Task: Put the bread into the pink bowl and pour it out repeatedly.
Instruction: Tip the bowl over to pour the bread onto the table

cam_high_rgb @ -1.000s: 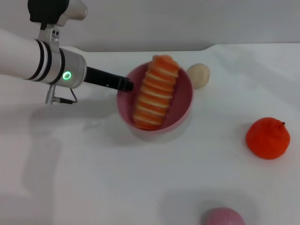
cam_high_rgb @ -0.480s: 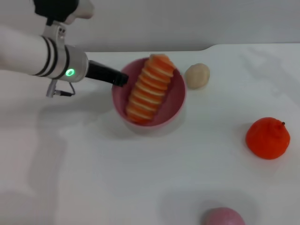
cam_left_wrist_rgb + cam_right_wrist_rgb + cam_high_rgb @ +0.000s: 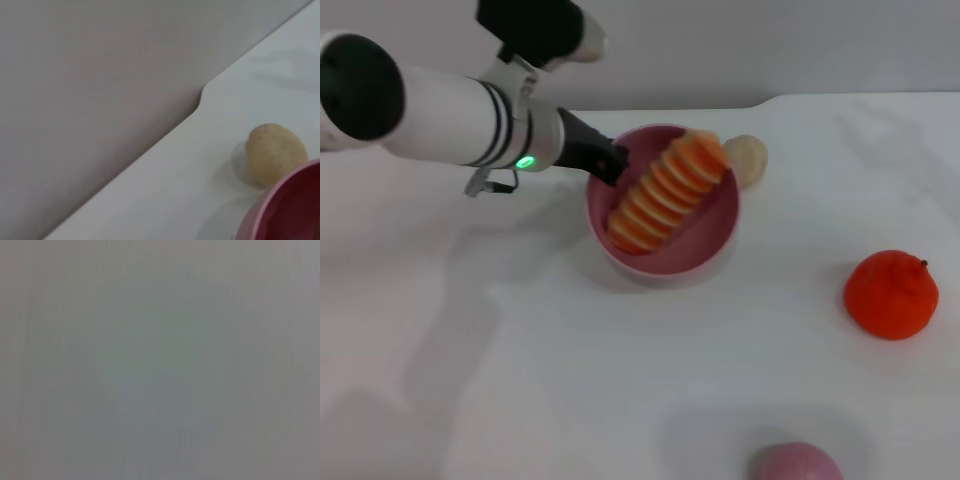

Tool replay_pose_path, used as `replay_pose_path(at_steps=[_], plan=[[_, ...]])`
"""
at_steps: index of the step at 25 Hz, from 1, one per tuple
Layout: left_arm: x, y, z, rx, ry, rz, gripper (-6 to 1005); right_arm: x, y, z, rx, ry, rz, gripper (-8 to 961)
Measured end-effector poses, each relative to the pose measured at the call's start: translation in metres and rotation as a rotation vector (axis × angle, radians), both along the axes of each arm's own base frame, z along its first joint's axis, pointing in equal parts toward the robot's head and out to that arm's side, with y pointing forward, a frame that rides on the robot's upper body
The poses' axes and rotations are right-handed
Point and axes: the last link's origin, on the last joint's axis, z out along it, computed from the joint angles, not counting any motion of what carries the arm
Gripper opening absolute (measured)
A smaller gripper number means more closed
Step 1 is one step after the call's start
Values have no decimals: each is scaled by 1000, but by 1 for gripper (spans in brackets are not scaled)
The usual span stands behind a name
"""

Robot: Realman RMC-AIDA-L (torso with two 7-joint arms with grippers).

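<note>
We find the left gripper [image 3: 612, 165] pinching the pink bowl [image 3: 705, 255] at its rim. The bread [image 3: 667, 190] lies inside, one end over the rim beside a beige bun [image 3: 749, 156].

Left gripper [image 3: 610, 165]: at the pink bowl's [image 3: 665, 262] rim, on the side away from the round beige bun [image 3: 748, 158]; fingers appear clamped on the rim.

Beyond the gripper, across the bowl: the bread [image 3: 668, 190] lies slantwise and fills most of the bowl's inside, one end overhanging the far rim toward the bun, which sits just beside the bowl; passage there is tight.

Well apart from the gripper, to the right: orange fruit [image 3: 891, 294], open white table [image 3: 520, 380] between.

Near edge, far from the gripper: small pink rounded object [image 3: 796, 463], partly seen.

Below and left of the gripper: bare tabletop, unobstructed.
</note>
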Motion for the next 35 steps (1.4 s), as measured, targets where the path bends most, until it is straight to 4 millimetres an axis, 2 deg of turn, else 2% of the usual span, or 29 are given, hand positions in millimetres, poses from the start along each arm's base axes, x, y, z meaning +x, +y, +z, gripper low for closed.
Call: replay_pose_path(at_steps=[11, 12, 16, 26, 35], plan=[[18, 2, -7, 71, 44, -153, 46, 1, 1, -3, -10, 2, -11, 471], [25, 7, -5, 126, 48, -215, 46, 1, 1, -3, -10, 2, -12, 471], [32, 8, -6, 176, 50, -283, 46, 1, 1, -4, -12, 4, -14, 474], [34, 1, -4, 357, -4, -445, 46, 0, 1, -4, -26, 25, -20, 481], [37, -6, -12, 368, -9, -501, 45, -7, 2, -2, -38, 34, -1, 487]])
